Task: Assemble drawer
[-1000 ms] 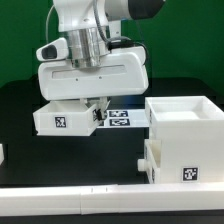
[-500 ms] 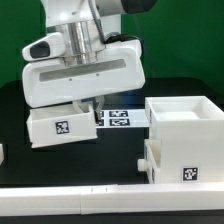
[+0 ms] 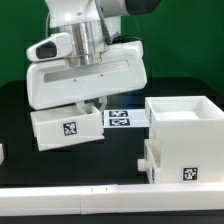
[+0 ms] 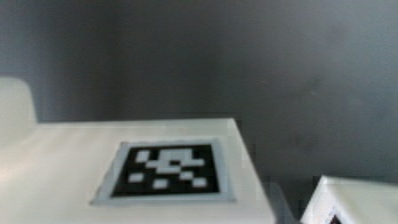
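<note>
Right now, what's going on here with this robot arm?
The arm is carrying one small white tray above the black table. The pincer shows below the arm's white head, closed on the tray's rim. The large white housing stands at the exterior view's right with nothing slid into its top. The marker board lies flat behind.

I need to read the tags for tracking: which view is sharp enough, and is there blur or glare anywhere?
Exterior view: evenly lit and fairly sharp; the tag on the tray under the arm and the one on the housing read cleanly; white plastic is bright but no glare hides them. Wrist view: soft and out of focus throughout; the tray's tag is blurred at its edges, the dark table featureless.
</note>
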{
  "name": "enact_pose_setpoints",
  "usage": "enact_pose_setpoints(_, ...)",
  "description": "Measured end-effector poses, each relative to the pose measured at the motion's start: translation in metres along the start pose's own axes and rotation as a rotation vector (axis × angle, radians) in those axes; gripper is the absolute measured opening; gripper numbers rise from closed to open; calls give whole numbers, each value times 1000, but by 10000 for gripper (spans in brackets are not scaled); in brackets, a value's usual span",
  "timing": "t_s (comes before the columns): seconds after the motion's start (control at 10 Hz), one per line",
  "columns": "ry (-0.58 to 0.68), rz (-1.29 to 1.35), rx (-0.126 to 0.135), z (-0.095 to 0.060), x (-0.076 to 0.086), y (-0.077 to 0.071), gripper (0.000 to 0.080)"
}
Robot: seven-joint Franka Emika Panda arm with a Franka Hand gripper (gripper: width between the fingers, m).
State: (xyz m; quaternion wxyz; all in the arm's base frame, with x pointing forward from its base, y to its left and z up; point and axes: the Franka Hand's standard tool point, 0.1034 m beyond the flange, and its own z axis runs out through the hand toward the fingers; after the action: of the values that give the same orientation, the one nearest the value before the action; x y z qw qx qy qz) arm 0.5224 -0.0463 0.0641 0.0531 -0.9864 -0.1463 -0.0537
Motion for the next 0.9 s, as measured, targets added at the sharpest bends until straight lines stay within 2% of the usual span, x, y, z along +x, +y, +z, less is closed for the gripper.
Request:
enact_pose_setpoints(0.1, -4, -88, -7, -1, 15, -4, 38)
enact_pose_setpoints(0.2, -16, -182, -15, 2, 23, -19, 38)
enact_pose_setpoints(0.3, -20, -186, -10, 6, 22, -25, 38)
enact_pose_setpoints(0.7, -26, -232, -13, 5, 20, -20, 38)
enact_pose_setpoints(0.8, -38, -380, -13, 3, 21, -10, 38)
enact_pose_setpoints(0.9, -57, -486, 1, 1, 26, -4, 38)
